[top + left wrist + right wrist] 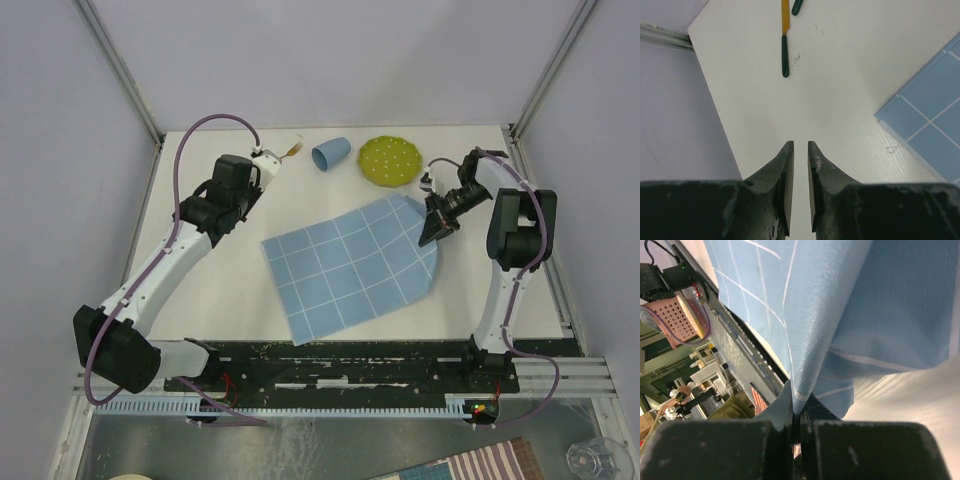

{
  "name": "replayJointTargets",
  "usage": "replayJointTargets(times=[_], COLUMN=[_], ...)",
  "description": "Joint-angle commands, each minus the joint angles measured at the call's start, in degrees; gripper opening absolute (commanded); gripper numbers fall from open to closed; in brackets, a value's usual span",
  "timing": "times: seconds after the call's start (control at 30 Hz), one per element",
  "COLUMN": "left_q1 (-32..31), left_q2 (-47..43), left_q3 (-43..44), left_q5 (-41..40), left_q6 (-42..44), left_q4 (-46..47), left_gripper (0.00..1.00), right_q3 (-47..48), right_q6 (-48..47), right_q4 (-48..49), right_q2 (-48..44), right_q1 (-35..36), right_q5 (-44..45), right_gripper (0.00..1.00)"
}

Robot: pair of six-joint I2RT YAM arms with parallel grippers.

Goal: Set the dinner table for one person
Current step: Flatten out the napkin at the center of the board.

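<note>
We are pinching the cloth (pixel 340 270) at its three-o'clock edge with our right gripper (pixel 430 236) (left gripper (pixel 800 150) slightly parted, empty), next probably spreading it flat.

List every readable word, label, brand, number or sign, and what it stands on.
None can be read.
The light-blue cloth with a white grid, the blue cup, the round green dotted plate and the plain white matte tabletop bear no print.
The workshop clutter in the right wrist view is too blurred to read.

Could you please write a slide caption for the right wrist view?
Right end effector shut on a fold of the blue grid cloth.
</note>
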Motion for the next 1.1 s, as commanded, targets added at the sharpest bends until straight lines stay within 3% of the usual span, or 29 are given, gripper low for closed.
replayJointTargets(times=[0.0, 0.07, 0.13, 0.3, 0.43, 0.73, 1.07], left_q1=[-0.35, -0.38, -0.49, -0.5, -0.66, -2.09, -4.37], left_q2=[-1.0, -0.96, -1.08, -1.18, -1.93, -3.62, -2.86], left_q3=[2.77, 3.06, 3.17, 3.69, 4.33, 3.78, 2.66], left_q5=[-0.72, -0.8, -0.68, -0.93, -0.06, 6.06, 5.39], left_q6=[0.22, 0.03, 0.05, 0.03, -0.68, -4.33, -2.81], left_q4=[4.47, 4.94, 5.9, 6.73, 6.39, 3.49, 3.81], left_gripper=[0.24, 0.24, 0.24, 0.24, 0.24, 0.26, 0.26], right_q3=[1.59, 3.58, 2.35, 2.56, 3.64, 8.88, 19.21], right_q6=[-2.3, -6.23, -5.69, -2.72, -1.34, 4.95, 4.59], right_q4=[-13.67, -21.32, -21.6, -21.85, -21.71, -11.32, -12.29], right_q2=[-7.49, -6.62, -7.85, -5.9, -6.3, -14.58, -0.41], right_q1=[-0.34, -0.34, -0.3, 0.06, 0.06, -0.51, -0.51], right_q5=[1.08, -0.95, -2.0, 3.34, 9.22, 15.44, 13.86], right_gripper=[0.02, 0.06, 0.1, 0.47, 0.61, 0.66, 0.67])
